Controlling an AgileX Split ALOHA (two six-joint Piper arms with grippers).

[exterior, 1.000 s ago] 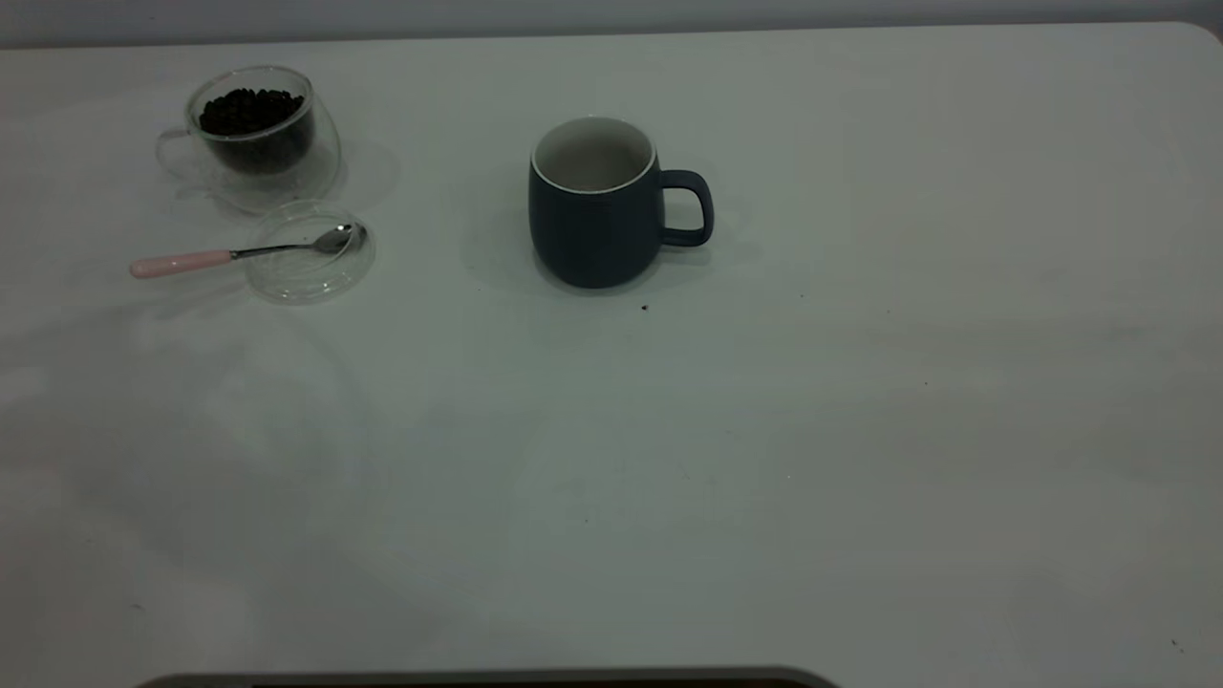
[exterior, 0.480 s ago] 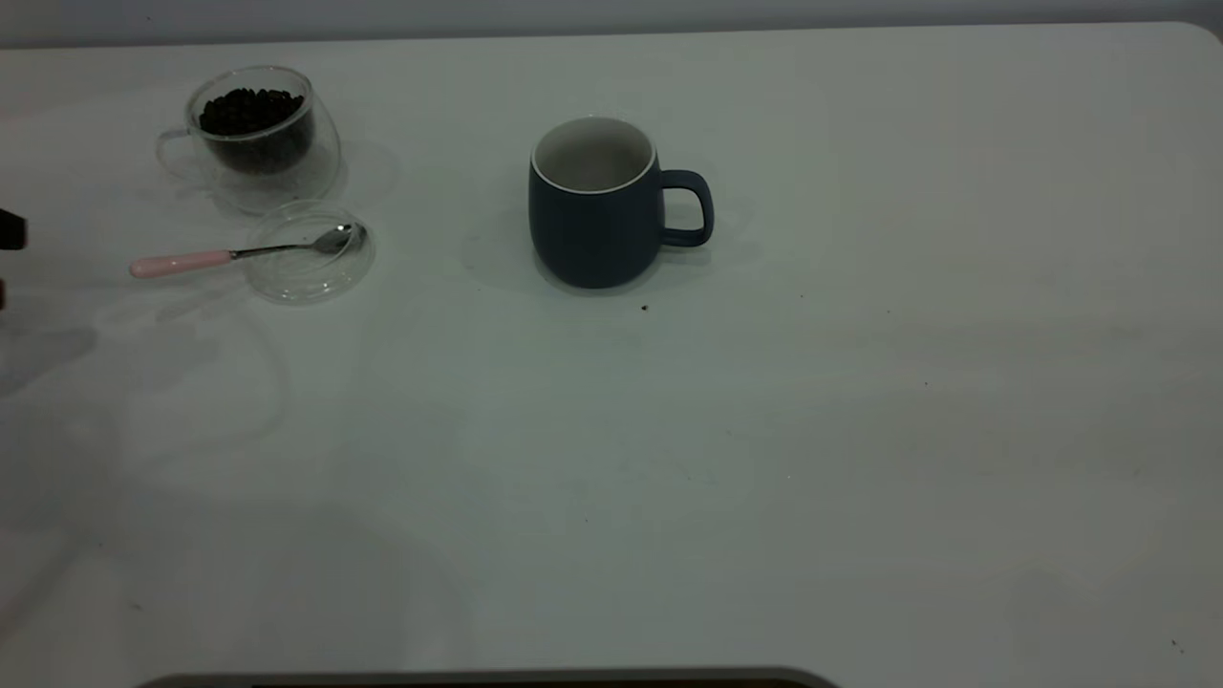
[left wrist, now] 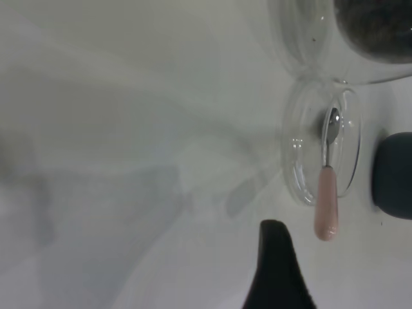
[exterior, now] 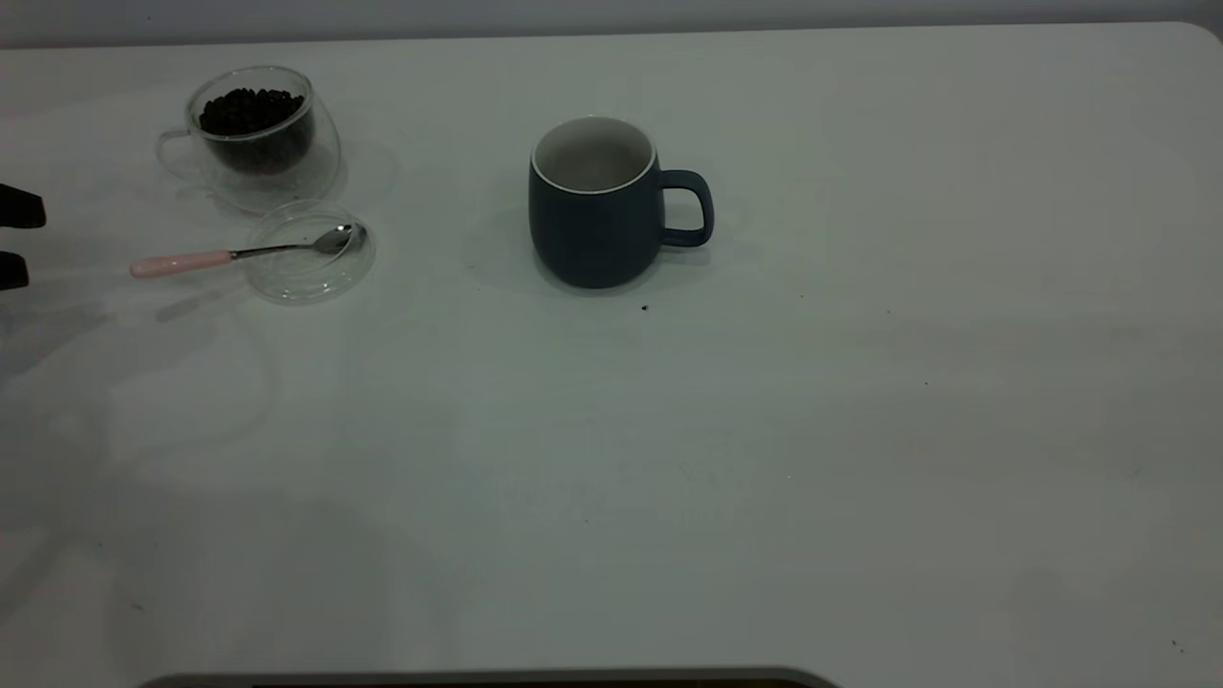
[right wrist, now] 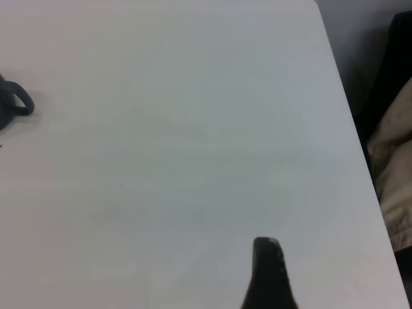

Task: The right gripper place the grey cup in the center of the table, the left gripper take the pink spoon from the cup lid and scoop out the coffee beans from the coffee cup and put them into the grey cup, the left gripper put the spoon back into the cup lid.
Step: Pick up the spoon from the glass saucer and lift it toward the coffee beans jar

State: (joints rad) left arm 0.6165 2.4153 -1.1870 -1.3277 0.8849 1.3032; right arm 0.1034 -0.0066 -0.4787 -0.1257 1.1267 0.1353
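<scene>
**Mug placed; spoon not yet picked up**

The worktop (exterior: 860,430) carries all items. The grey mug (exterior: 594,205) stands upright near the middle, its handle toward the right arm's side, and its white inside appears empty; the first step is judged done. The glass cup (exterior: 256,134) sits at the far left, loaded with coffee beans (exterior: 250,110). The glass lid (exterior: 311,253) lies just beside it, nearer the camera. The pink spoon (exterior: 182,262) rests with its bowl in the lid and its handle out over the worktop.

The left hand (exterior: 11,239) shows at the left edge, its two tips parted and holding nothing, near the spoon handle but apart from it. The right hand (right wrist: 270,273) is away over bare worktop, only one finger visible; its state cannot be told.

Outstanding: grasping the spoon, scooping, transfer, return.
</scene>
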